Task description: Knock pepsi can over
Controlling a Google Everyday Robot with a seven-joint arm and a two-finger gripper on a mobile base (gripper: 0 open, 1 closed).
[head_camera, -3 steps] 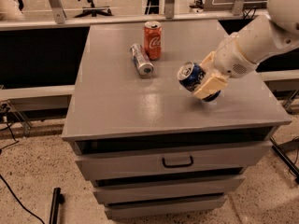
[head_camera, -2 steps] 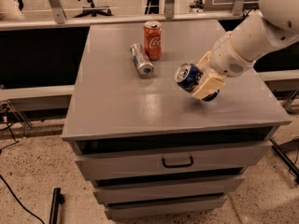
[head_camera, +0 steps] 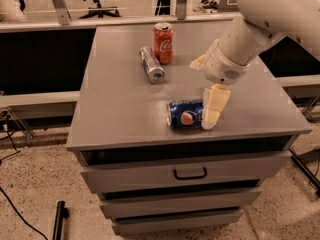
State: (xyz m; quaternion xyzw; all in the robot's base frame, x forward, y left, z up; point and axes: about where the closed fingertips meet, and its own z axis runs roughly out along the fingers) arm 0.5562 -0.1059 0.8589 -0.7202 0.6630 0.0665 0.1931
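Step in hand: the knock-over itself looks complete, and what remains is the withdrawal.

Position: the pepsi can (head_camera: 186, 114) lies flat on the cabinet top (head_camera: 120, 109), well in front of the upright red can (head_camera: 163, 43) and slightly to that can's right, on the side nearer the drawers. A slim silver can (head_camera: 151, 64) lies on its side just beside the red can, in front of it and to its left; neither is involved.

Orientation: the pepsi can's long axis runs left to right, roughly square to the line drawn from the red can towards the camera. One end points left; the other rests against a finger. The round logo faces the camera. Which end is the top cannot be told.

Gripper (head_camera: 202, 94): it hangs in front of the red can and to its right, directly above the pepsi can's right end. The jaws are spread wide. One finger (head_camera: 215, 106) points down and touches the can's right end; the other juts back towards the red can, well apart from the first. Nothing is pinched.

Next move, as a judgement: lift straight up and away. A sideways drag would risk rolling the can towards the cabinet's front edge, which is near.
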